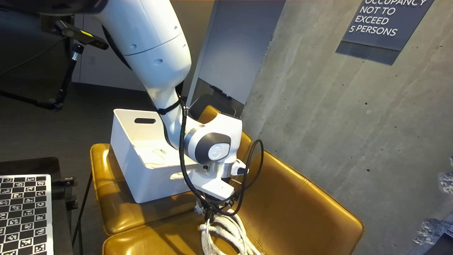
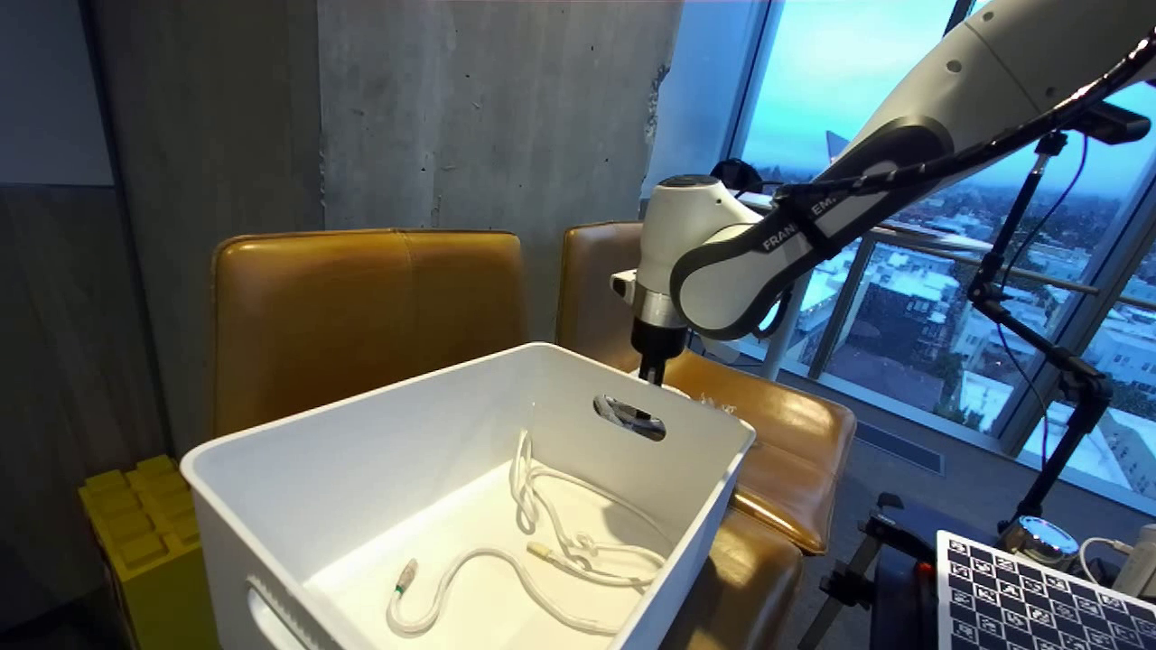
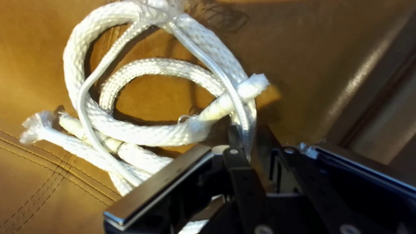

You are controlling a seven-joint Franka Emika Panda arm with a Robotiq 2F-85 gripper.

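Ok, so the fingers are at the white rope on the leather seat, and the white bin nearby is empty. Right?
No, the white bin isn't empty: pale cords lie inside it, as an exterior view shows. The fingers are at the white rope on the leather seat.

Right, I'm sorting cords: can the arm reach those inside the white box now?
Probably not directly: the gripper is at the rope outside the white box, whose end wall stands between it and the cords; the top, though, is open.

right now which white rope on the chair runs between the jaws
In the wrist view, the thin cord crossing over a wrapped rope end; the other ropes there are clearly thicker.
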